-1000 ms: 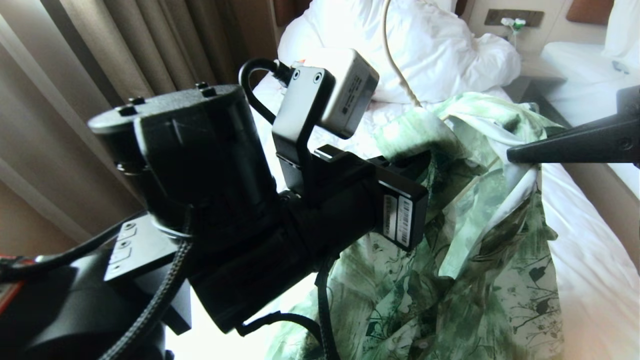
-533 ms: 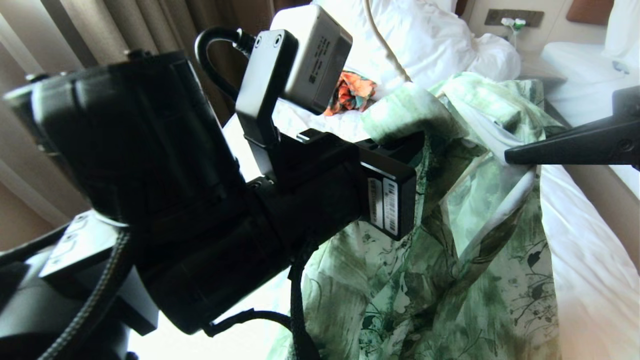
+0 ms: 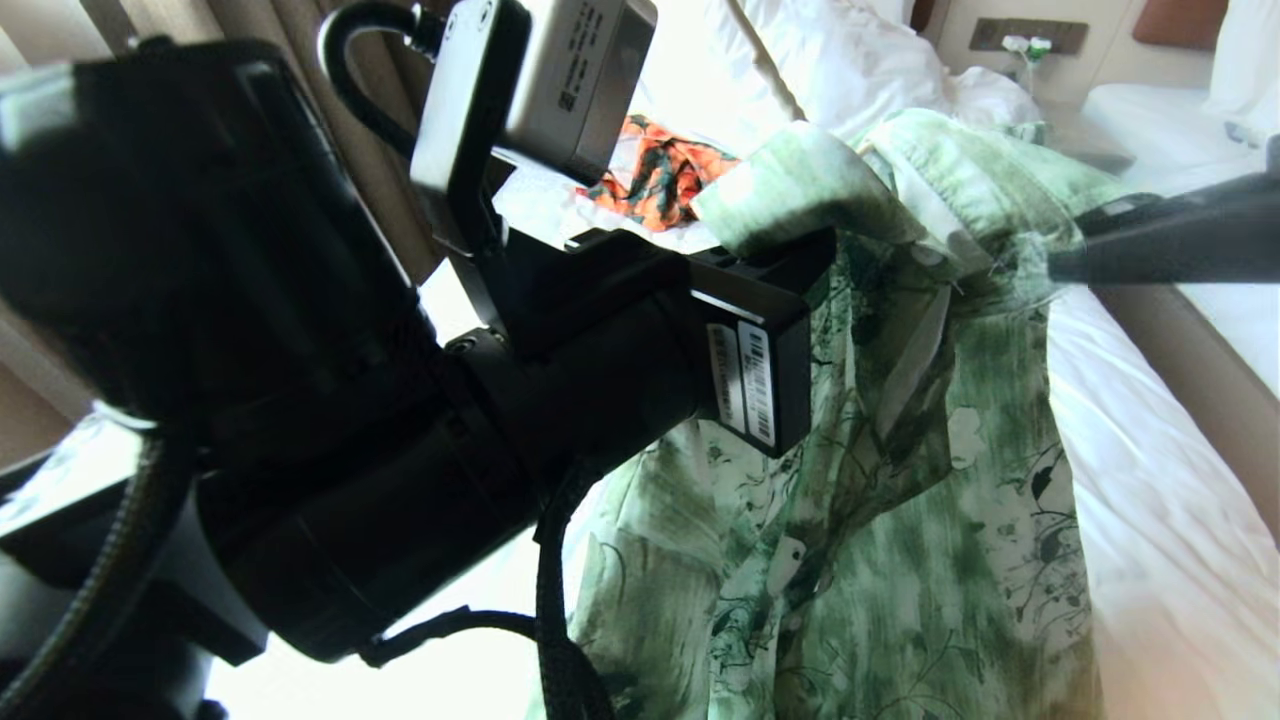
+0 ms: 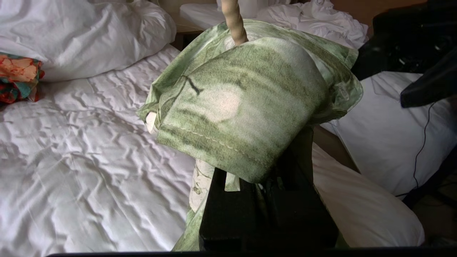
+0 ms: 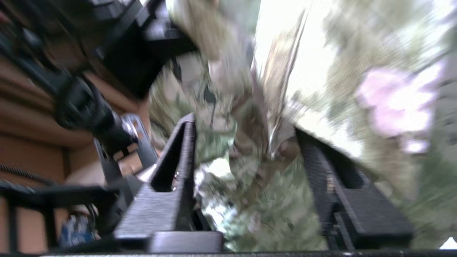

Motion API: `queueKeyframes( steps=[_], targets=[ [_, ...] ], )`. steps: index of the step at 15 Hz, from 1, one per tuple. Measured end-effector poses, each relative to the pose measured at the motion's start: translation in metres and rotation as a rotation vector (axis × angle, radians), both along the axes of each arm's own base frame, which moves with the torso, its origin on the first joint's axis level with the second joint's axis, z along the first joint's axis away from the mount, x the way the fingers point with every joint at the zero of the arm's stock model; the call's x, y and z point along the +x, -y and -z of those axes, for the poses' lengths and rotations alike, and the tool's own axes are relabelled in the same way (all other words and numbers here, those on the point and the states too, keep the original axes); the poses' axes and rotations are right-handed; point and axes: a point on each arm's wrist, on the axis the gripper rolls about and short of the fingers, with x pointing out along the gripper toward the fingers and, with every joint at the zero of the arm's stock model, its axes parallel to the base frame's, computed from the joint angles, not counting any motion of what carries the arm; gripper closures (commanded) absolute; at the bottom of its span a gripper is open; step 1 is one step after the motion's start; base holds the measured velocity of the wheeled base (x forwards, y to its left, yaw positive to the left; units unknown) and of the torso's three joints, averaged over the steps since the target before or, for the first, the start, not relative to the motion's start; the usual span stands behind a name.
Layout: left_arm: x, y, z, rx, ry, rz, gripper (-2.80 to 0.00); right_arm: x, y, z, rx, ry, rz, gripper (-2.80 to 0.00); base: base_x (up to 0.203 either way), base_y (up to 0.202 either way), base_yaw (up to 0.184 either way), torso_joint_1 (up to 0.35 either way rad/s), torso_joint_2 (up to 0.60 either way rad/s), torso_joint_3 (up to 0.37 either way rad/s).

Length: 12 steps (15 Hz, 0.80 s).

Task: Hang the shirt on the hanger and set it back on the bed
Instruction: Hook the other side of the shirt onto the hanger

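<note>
The left gripper (image 4: 267, 192) is gripping the shirt (image 3: 900, 560) raised over the bed (image 3: 1180, 560); the right gripper (image 5: 246, 178), jaws apart, is probably releasing the collar.

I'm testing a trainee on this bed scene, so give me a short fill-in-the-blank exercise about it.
1. The right gripper has its fingers ____, with cloth between them.
2. The shirt is printed mostly in ____ and white.
3. The hanger pokes out of the shirt's ____.
4. The orange patterned garment lies on the ____.

Missing words: open; green; collar; bed
</note>
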Motion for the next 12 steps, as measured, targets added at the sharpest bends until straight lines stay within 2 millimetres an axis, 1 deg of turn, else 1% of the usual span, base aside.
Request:
queueKeyframes(
  steps=[3,5,6,7,10,12],
  targets=[
    [-0.002,0.0,0.002,0.008,-0.004,0.007,0.0,-0.012,0.007,-0.029,0.085,0.035,0.022,-2.8,0.0,0.0,0.0,0.0,0.0,0.0],
    [-0.004,0.003,0.003,0.012,-0.006,0.02,0.0,-0.018,0.01,-0.042,0.105,0.056,0.024,-2.8,0.0,0.0,0.0,0.0,0.0,0.0],
    [-0.005,0.004,0.004,0.014,-0.007,0.023,0.0,-0.02,0.011,-0.045,0.108,0.055,0.023,-2.8,0.0,0.0,0.0,0.0,0.0,0.0],
    [-0.005,0.005,0.004,0.014,-0.007,0.025,0.0,-0.021,0.011,-0.045,0.104,0.047,0.02,-2.8,0.0,0.0,0.0,0.0,0.0,0.0],
    [-0.005,0.006,-0.001,0.0,0.001,0.026,0.0,-0.025,0.011,-0.039,0.062,-0.022,0.009,-2.8,0.0,0.0,0.0,0.0,0.0,0.0],
    [-0.005,0.006,-0.004,-0.01,0.007,0.029,0.0,-0.029,0.007,-0.034,0.035,-0.067,-0.021,-2.8,0.0,0.0,0.0,0.0,0.0,0.0]
  ],
)
